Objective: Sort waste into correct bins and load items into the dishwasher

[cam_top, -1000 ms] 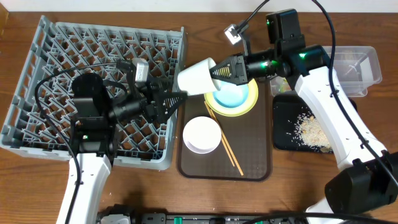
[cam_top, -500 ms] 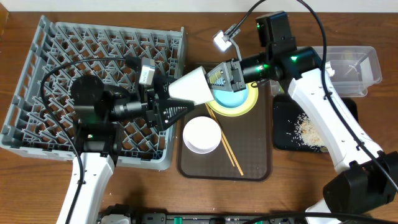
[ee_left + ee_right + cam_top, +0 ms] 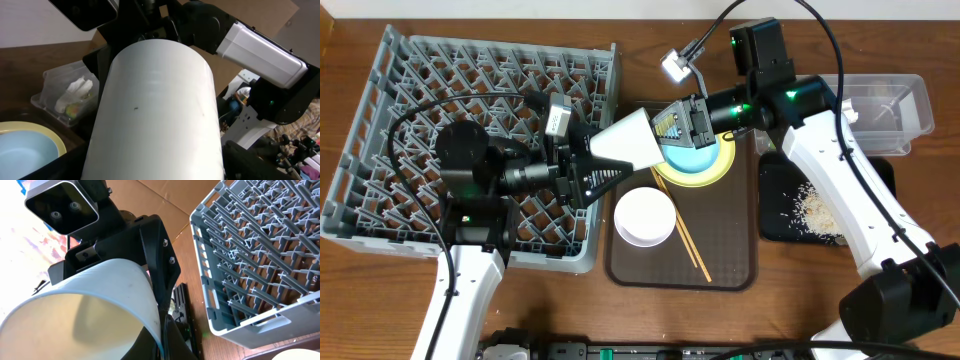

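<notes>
A white cup (image 3: 628, 140) lies on its side in the air between both grippers. My right gripper (image 3: 672, 127) is shut on its rim, as the right wrist view (image 3: 162, 337) shows. My left gripper (image 3: 596, 162) is open, its fingers spread around the cup's narrow end. The cup fills the left wrist view (image 3: 155, 110). The light-blue bowl (image 3: 698, 158) sits on the pale-yellow plate (image 3: 722, 170). The pinkish-white bowl (image 3: 644, 217) and chopsticks (image 3: 688, 240) lie on the brown tray (image 3: 735, 260). The grey dish rack (image 3: 440, 90) is at the left.
The black tray (image 3: 775, 190) with rice crumbs (image 3: 817, 208) lies at the right. The clear tub (image 3: 910, 95) behind it holds the white napkin (image 3: 75, 90) and the sachet (image 3: 75, 107). The right arm reaches across above the plate.
Since one second ago the right gripper has carried the cup left, into the left gripper's spread fingers. In the last half second nothing has visibly moved.
</notes>
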Action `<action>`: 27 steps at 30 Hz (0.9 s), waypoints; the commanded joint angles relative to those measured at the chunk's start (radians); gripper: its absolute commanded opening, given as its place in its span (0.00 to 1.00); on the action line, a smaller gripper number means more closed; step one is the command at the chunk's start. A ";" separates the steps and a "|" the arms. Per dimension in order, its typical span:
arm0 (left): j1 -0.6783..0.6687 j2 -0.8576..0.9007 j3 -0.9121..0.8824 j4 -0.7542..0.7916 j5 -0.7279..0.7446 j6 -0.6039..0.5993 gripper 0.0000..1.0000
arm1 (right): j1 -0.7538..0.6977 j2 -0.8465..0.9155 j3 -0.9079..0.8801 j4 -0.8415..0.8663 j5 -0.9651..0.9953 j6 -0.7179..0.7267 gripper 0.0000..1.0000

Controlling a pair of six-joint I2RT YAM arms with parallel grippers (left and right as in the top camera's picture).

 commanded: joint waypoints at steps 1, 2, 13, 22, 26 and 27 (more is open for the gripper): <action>-0.005 -0.002 0.015 0.013 0.022 -0.008 0.80 | 0.004 0.000 0.008 -0.001 -0.010 0.007 0.01; -0.005 -0.002 0.015 0.015 0.022 -0.008 0.80 | 0.004 0.000 0.008 -0.001 -0.010 0.007 0.01; -0.005 -0.002 0.015 0.056 0.014 -0.008 0.80 | 0.004 0.000 0.008 -0.025 -0.010 0.007 0.01; -0.005 -0.002 0.015 0.056 0.005 -0.008 0.75 | 0.008 0.000 0.008 -0.025 -0.010 0.007 0.01; -0.005 -0.002 0.015 0.056 -0.004 -0.008 0.72 | 0.018 0.000 0.008 -0.023 -0.010 0.007 0.01; -0.005 -0.002 0.015 0.056 -0.004 -0.008 0.70 | 0.021 0.000 0.008 -0.023 -0.009 0.006 0.01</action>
